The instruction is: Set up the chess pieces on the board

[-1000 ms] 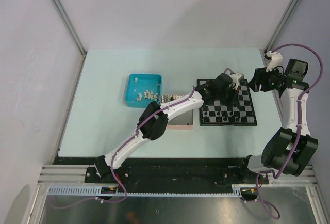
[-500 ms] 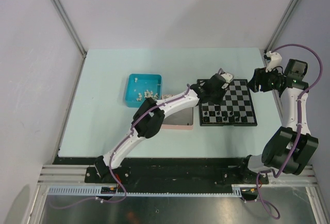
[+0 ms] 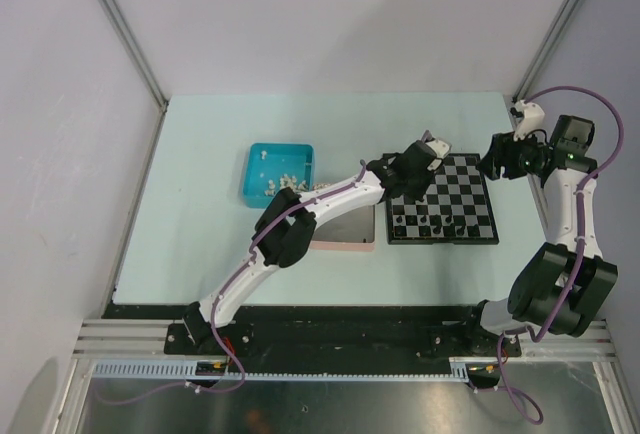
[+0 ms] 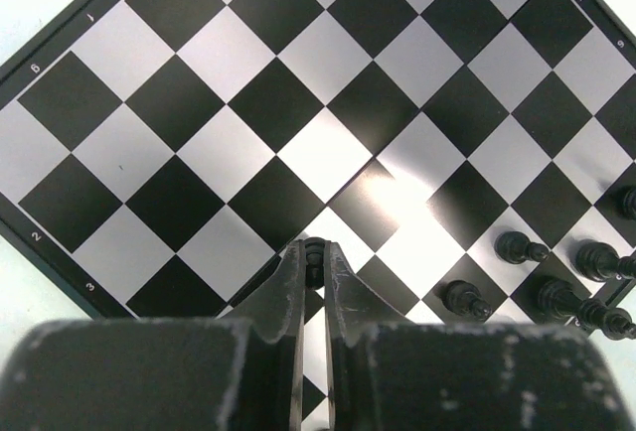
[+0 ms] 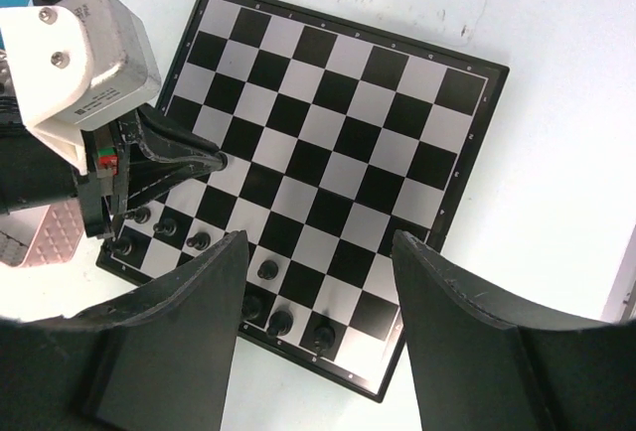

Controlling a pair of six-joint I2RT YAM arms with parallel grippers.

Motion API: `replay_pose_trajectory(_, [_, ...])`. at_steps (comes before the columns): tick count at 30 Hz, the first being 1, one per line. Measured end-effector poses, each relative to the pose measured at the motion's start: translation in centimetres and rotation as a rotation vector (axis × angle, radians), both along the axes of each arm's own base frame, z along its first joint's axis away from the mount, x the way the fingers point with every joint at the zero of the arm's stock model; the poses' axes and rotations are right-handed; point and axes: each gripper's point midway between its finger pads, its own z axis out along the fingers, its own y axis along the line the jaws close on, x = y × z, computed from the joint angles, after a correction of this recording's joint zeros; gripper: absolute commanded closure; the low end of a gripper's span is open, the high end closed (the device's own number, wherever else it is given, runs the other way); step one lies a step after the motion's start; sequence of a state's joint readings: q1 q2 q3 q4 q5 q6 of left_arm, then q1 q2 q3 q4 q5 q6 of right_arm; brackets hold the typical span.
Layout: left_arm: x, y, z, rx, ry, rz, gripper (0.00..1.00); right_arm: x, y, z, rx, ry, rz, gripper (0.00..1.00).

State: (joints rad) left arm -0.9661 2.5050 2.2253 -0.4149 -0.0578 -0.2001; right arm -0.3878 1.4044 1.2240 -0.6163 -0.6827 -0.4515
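- Top view: the left gripper (image 3: 413, 176) hangs over the left part of the board (image 3: 468, 179), which lies right of centre. Its fingers are too small to read here. The right gripper (image 3: 497, 161) sits just off the board's upper right corner. Black pieces (image 3: 440, 222) stand in the board's lower rows. White pieces (image 3: 285, 182) lie in the blue tray (image 3: 283, 146), left of the board, and a pink tray (image 3: 345, 247) shows beneath the left arm.
- Left wrist view: the fingers are pinched narrow on a small black piece (image 4: 314, 249) at bottom centre, over the board that fills the frame. Whether it touches the surface I cannot tell. Its neighbours stand at lower right. To place it well, line it up over a free square beside that group, lower it straight with the piece upright, and part the fingers only slightly. A wide release or a sideways exit could topple the pieces nearby.
- Right wrist view: the right gripper's own fingers (image 5: 189, 332) stand wide apart at the bottom with nothing between them, high above the board. The left gripper enters from the left. Better that the right arm stays off the board until the left one lifts away.
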Motion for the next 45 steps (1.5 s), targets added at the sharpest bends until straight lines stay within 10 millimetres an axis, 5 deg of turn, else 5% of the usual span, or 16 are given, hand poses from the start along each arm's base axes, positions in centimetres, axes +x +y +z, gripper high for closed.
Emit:
replay_pose_trajectory(20, [-0.5,0.8,-0.4,0.017,0.030,0.002,0.62,0.0,2.8,-0.5,0.003,0.000,0.123,0.34])
replay_pose_trajectory(23, [-0.7,1.7,0.8,0.015,0.030,0.009,0.50,0.1,3.9,-1.0,0.002,0.008,0.167,0.34])
replay_pose_trajectory(27, [-0.7,3.9,5.5,-0.019,-0.001,0.030,0.37,0.1,6.1,-2.0,0.004,0.030,0.245,0.34])
replay_pose_trajectory(33, [-0.4,11.1,15.8,-0.140,-0.112,0.099,0.10,0.4,9.8,-4.3,-0.024,0.091,0.331,0.41])
replay_pose_trajectory(36, [-1.3,16.7,18.5,-0.187,-0.148,0.147,0.03,0.9,11.3,-6.1,-0.066,0.138,0.338,0.45])
replay_pose_trajectory(40, [-3.0,25.1,18.7,-0.211,-0.144,0.222,0.02,1.5,12.6,-8.9,-0.138,0.203,0.326,0.51])
replay_pose_trajectory(45, [-6.5,33.1,15.5,-0.187,-0.129,0.309,0.00,2.0,13.3,-11.5,-0.215,0.256,0.306,0.60])
